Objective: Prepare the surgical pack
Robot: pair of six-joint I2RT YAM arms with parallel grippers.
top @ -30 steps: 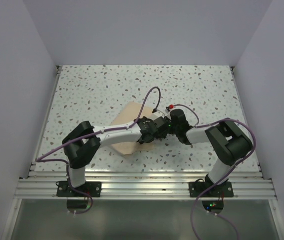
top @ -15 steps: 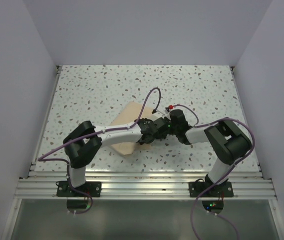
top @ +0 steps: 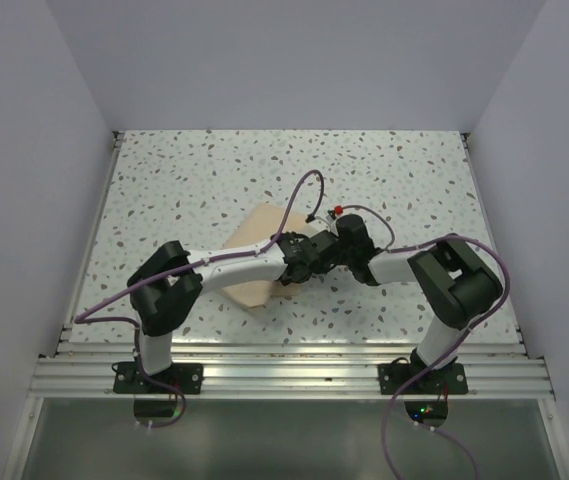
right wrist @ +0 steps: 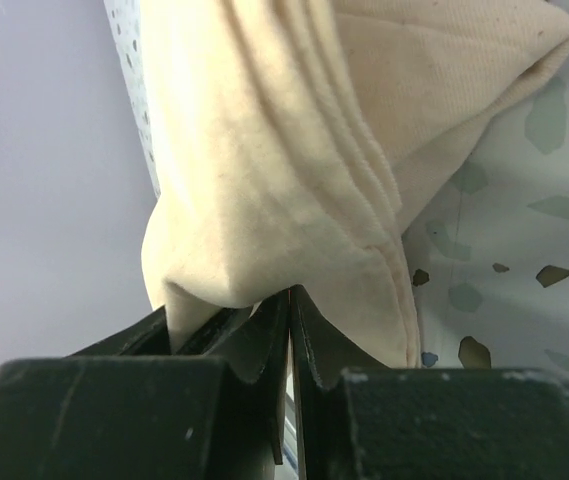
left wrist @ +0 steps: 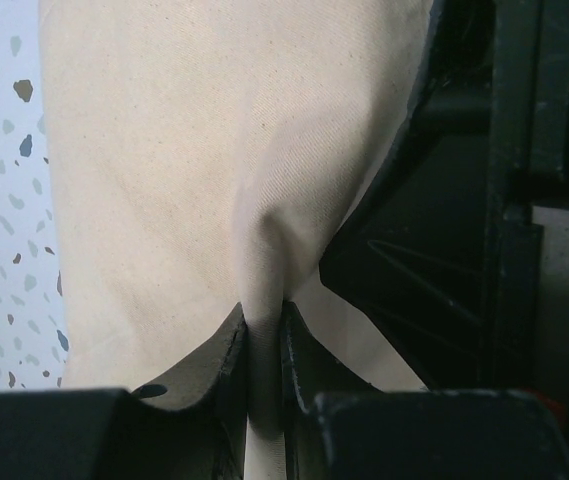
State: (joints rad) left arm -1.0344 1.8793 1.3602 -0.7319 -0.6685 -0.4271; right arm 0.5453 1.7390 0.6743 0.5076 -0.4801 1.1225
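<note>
The surgical pack, a tan-beige cloth bundle, lies on the speckled table near the middle. Both grippers meet at its right edge. My left gripper is shut on a raised fold of the cloth; in the left wrist view the fold runs straight between the jaws of that gripper. My right gripper is shut at the cloth's hemmed corner. In the right wrist view the layered cloth bulges over the closed tips of that gripper. No steel instruments show.
The speckled table is walled by pale panels on the left, right and far sides. A metal rail runs along the near edge. Purple cables loop above the wrists. The right arm's black body fills the right of the left wrist view.
Both grippers have shifted slightly, the left one closing on the cloth and the right one keeping its hold. The bundle's right edge has moved a little with them.
</note>
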